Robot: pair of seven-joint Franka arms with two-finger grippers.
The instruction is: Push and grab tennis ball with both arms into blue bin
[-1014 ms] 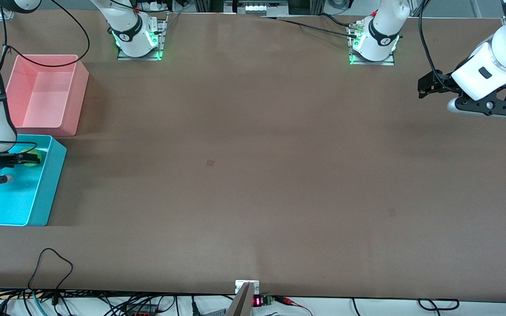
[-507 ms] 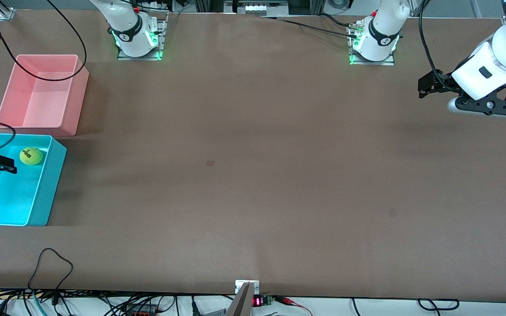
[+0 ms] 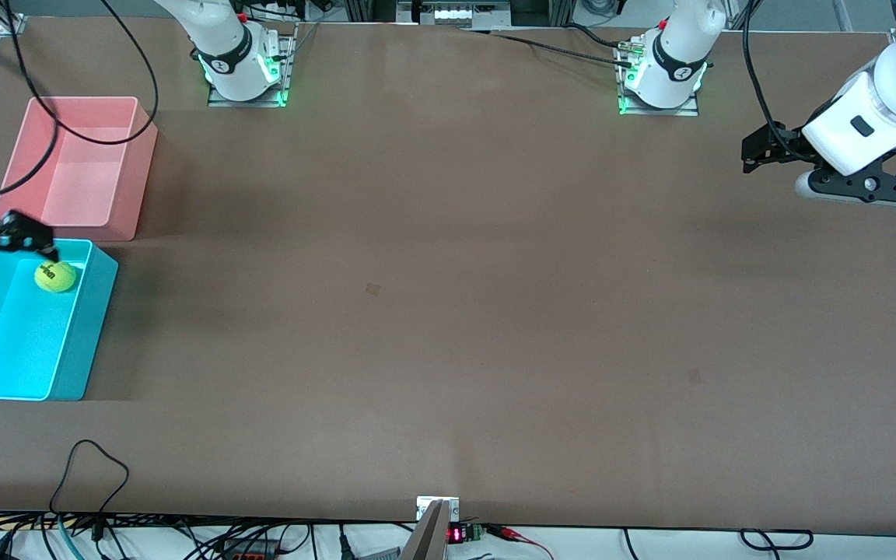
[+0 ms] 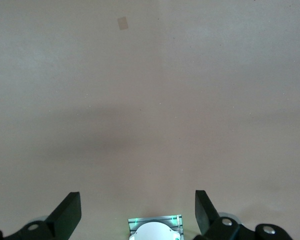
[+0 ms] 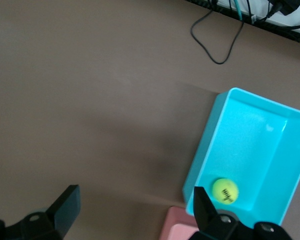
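The tennis ball (image 3: 55,276) (image 5: 225,191), yellow-green with a dark logo, lies loose inside the blue bin (image 3: 98,311) (image 5: 204,150), in the corner closest to the pink bin, at the right arm's end of the table. My right gripper (image 3: 24,237) (image 5: 135,207) hangs open and empty in the air over the edge where the two bins meet, apart from the ball. My left gripper (image 3: 751,152) (image 4: 136,210) waits open above bare table at the left arm's end, with nothing between its fingers.
A pink bin (image 3: 137,171) (image 5: 177,225) of the same shape stands beside the blue one, farther from the front camera. A black cable loop (image 3: 90,467) (image 5: 217,40) lies on the table near the front edge. The two arm bases (image 3: 246,66) stand along the back edge.
A second ago the right gripper's fingers were around the ball low in the blue bin; it has since let go and moved up toward the pink bin. The ball stays put. The left arm barely moved.
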